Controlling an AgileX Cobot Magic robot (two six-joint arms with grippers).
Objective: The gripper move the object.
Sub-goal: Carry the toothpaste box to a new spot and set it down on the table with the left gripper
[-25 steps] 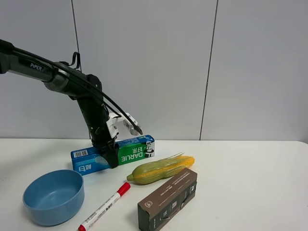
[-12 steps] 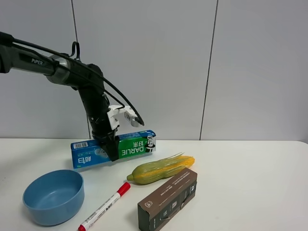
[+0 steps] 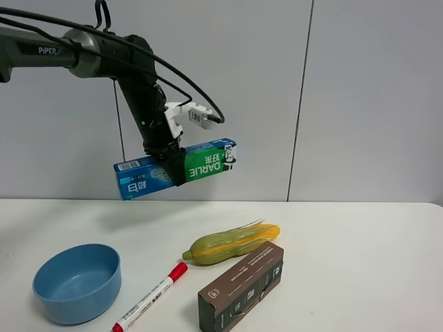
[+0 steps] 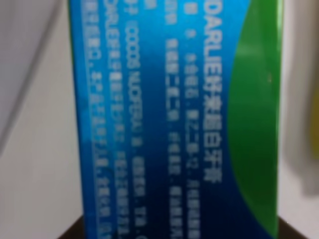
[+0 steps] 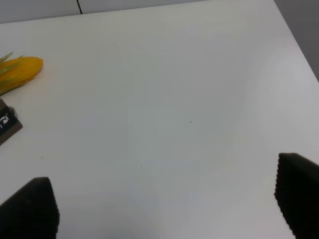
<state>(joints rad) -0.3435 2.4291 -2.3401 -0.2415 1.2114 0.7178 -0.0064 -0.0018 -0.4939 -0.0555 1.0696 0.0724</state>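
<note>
Exterior high view: left gripper (image 3: 174,169) clamped around the middle of the toothpaste carton (image 3: 208,163), held in air above the table (image 3: 346,242).

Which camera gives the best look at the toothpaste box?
The exterior high view: the whole toothpaste box shows, held mid-air by the left gripper. The left wrist view gives only a blurry close-up; the right wrist view misses it.
</note>
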